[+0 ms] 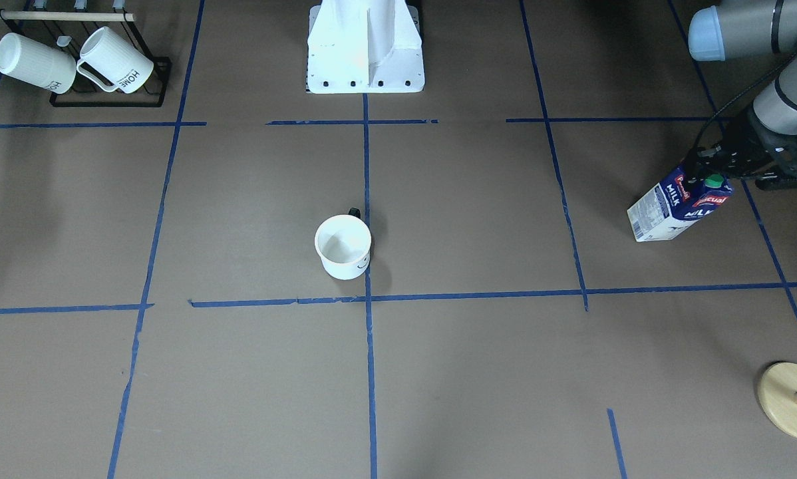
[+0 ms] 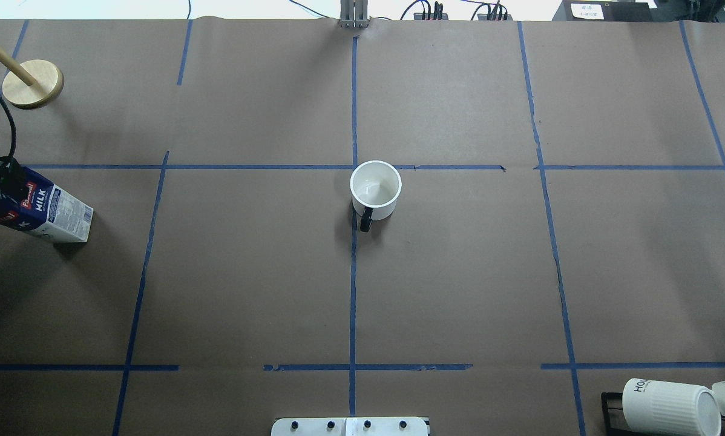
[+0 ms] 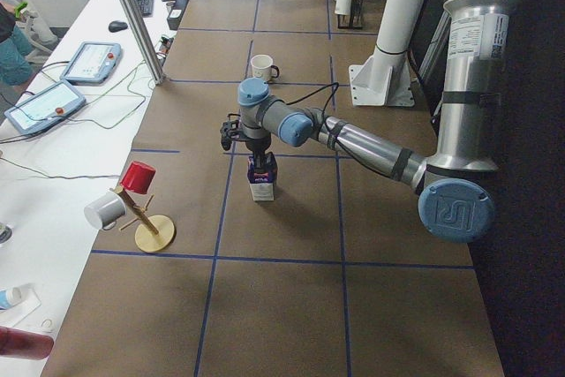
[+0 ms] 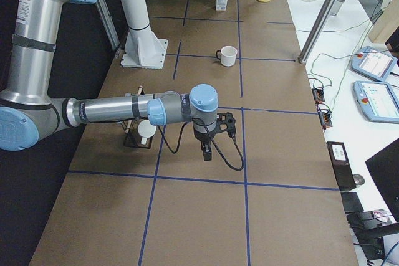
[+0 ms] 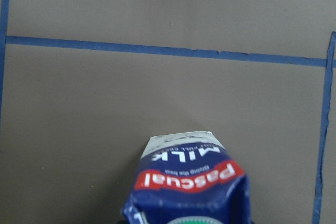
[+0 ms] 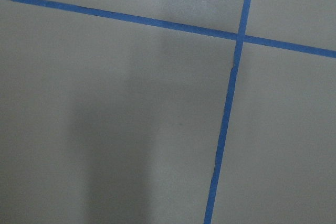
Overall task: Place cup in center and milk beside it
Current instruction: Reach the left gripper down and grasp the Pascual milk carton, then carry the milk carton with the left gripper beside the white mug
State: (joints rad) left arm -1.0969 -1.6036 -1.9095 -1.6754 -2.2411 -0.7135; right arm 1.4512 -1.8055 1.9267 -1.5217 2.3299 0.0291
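While left claw point(image 1: 710, 171) clamps milk point(image 1: 670, 211), cup point(image 1: 343, 247) upright at center point(image 1: 405, 259)

My feeds are evenly and fairly brightly lit from above, so shadows stay soft: the small white mug with a black handle point(image 1: 342, 246) leaves a faint smudge on the brown paper table surface point(image 1: 472, 372), and the dark blue and white gable-top milk carton point(image 2: 42, 209) casts a diffuse patch beside it. The white robot base pedestal point(image 1: 365, 46) is blown out with a bluish cast, and the strip beyond the table's far edge clips to white in the overhead view. Wide-angle stretch leans the carton outward at the frame edge, its top looks soft in my left wrist view, and the right wrist view carries a broad dim shadow.
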